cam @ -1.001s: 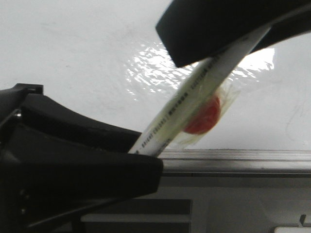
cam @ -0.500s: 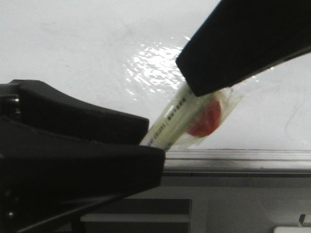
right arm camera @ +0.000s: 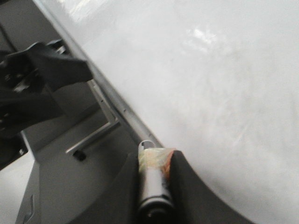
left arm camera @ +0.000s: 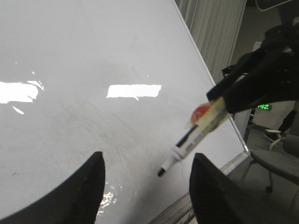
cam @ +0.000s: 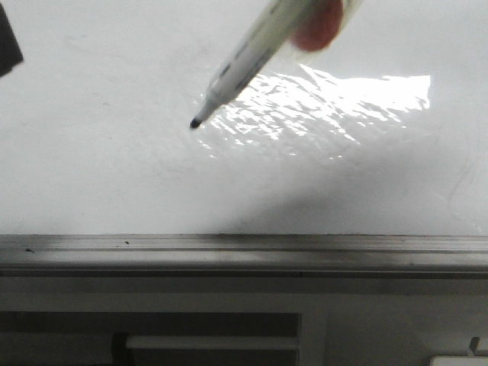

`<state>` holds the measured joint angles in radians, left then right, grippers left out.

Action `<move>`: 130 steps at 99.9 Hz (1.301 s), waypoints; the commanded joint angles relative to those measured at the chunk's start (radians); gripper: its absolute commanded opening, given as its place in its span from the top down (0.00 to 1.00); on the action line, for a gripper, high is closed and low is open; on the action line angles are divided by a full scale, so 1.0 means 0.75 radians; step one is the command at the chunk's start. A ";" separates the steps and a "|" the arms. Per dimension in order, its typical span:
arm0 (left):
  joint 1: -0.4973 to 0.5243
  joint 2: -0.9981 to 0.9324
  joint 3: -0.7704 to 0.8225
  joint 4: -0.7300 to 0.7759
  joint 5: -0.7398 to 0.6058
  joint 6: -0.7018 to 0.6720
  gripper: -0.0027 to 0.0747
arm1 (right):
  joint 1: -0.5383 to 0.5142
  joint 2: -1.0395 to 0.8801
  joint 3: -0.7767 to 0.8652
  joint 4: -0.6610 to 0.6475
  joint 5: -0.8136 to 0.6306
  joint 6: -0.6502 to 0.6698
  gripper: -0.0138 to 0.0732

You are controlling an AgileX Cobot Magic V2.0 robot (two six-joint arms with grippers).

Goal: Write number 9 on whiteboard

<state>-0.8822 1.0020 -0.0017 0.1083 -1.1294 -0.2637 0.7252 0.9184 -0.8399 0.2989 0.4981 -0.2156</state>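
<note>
The whiteboard (cam: 91, 175) fills the front view, glossy white with a wrinkled film patch (cam: 320, 107). No black number 9 shows on it. My right gripper (right arm camera: 152, 156) is shut on a white marker (right arm camera: 152, 186) wrapped with tape and a red patch. The marker (cam: 244, 57) slants down from the upper right, its bare black tip (cam: 196, 123) close to the board; I cannot tell if it touches. My left gripper (left arm camera: 147, 156) is open and empty, with the marker (left arm camera: 196, 140) and right gripper (left arm camera: 224, 100) to its right. Only a dark corner of the left gripper (cam: 8, 46) shows in front.
A grey metal rail (cam: 244, 252) runs along the board's lower edge, with grey panels (cam: 213, 343) below. Beyond the board's right edge are vertical blinds (left arm camera: 210, 28) and an office chair (left arm camera: 280, 158). The left arm (right arm camera: 46, 70) hangs off the board's edge.
Both grippers were close to the camera at the marker. The left gripper has drawn away to the left; the right one has lifted the marker, whose bare tip now shows.
</note>
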 commanded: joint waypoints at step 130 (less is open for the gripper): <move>-0.005 -0.025 0.025 -0.032 -0.063 -0.014 0.52 | -0.244 0.404 -0.248 -0.071 0.218 0.012 0.91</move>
<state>-0.8822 0.9908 -0.0017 0.0973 -1.1135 -0.2637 0.5414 1.2315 -1.0822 0.2646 0.7128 -0.2070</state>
